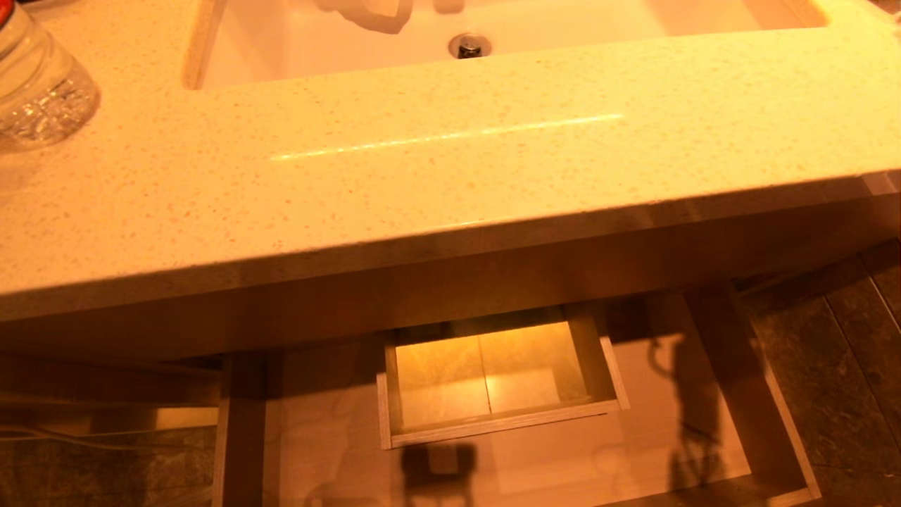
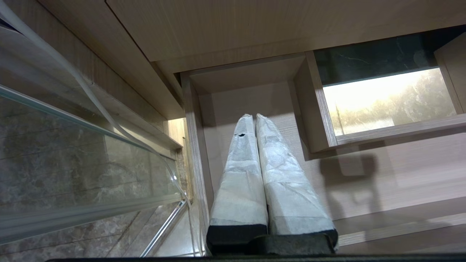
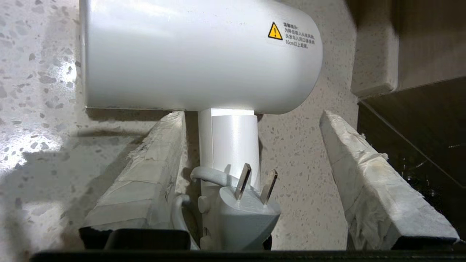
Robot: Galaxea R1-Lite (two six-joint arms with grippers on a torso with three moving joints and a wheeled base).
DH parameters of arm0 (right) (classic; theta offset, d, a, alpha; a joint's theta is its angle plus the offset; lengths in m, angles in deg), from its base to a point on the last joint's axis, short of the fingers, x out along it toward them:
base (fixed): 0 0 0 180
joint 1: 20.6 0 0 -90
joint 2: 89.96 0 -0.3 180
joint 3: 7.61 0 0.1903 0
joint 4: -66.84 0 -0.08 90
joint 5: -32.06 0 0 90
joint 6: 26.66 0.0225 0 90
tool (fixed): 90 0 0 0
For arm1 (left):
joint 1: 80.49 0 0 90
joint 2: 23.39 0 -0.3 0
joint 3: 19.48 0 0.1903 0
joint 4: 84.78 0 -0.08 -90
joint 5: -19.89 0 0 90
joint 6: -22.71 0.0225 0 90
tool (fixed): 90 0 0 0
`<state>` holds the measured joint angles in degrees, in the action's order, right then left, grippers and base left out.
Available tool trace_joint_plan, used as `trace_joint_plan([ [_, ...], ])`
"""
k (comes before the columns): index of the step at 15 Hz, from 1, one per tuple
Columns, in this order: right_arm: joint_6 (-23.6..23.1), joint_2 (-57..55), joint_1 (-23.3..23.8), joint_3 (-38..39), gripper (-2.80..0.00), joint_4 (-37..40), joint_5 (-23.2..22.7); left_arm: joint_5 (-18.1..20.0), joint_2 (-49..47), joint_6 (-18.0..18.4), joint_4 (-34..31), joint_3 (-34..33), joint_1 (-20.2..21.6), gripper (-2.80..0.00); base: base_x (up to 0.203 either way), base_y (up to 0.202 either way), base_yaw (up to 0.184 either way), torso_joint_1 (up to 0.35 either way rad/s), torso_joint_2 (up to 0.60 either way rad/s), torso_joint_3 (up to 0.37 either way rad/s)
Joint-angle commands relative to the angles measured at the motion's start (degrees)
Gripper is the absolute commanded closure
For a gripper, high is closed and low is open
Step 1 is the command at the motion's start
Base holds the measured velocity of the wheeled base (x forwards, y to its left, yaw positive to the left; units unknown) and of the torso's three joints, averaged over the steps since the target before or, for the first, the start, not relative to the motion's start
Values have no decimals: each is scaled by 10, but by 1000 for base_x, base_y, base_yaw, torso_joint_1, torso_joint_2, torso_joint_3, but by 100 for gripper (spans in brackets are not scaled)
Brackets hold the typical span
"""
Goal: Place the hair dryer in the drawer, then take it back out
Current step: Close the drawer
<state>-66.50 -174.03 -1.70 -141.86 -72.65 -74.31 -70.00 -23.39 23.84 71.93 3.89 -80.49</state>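
Evidently the hair dryer (image 3: 196, 54) lies on the speckled worktop (image 1: 422, 183) near its edge, already back out of the drawer (image 1: 317, 436), which stands pulled open and empty below. The right gripper (image 3: 251, 145) straddles the handle with jaws wide, one finger (image 3: 153, 167) near it, the other well clear, gripping nothing. The left gripper (image 2: 255, 120) hangs over the drawer's corner, fingers pressed together.
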Motion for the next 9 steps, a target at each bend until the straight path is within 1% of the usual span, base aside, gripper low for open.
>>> trace_joint_plan([
  [1, -4, 20, 1, 1, -280, 1, -1, 0, 0, 0, 0, -1, 0, 0, 0, 0, 0, 0, 0, 0],
  [4, -4, 59, 8, 8, -280, 8, 4, 0, 0, 0, 0, -1, 0, 0, 0, 0, 0, 0, 0, 0],
  [5, -5, 76, 10, 15, 0, 23, 11, 0, 0, 0, 0, -1, 0, 0, 0, 0, 0, 0, 0, 0],
  [6, -8, 94, 14, 25, 0, 44, 19, 0, 0, 0, 0, -1, 0, 0, 0, 0, 0, 0, 0, 0],
  [9, -15, 153, 45, 59, 0, 129, 37, 0, 0, 0, 0, -1, 0, 0, 0, 0, 0, 0, 0, 0],
])
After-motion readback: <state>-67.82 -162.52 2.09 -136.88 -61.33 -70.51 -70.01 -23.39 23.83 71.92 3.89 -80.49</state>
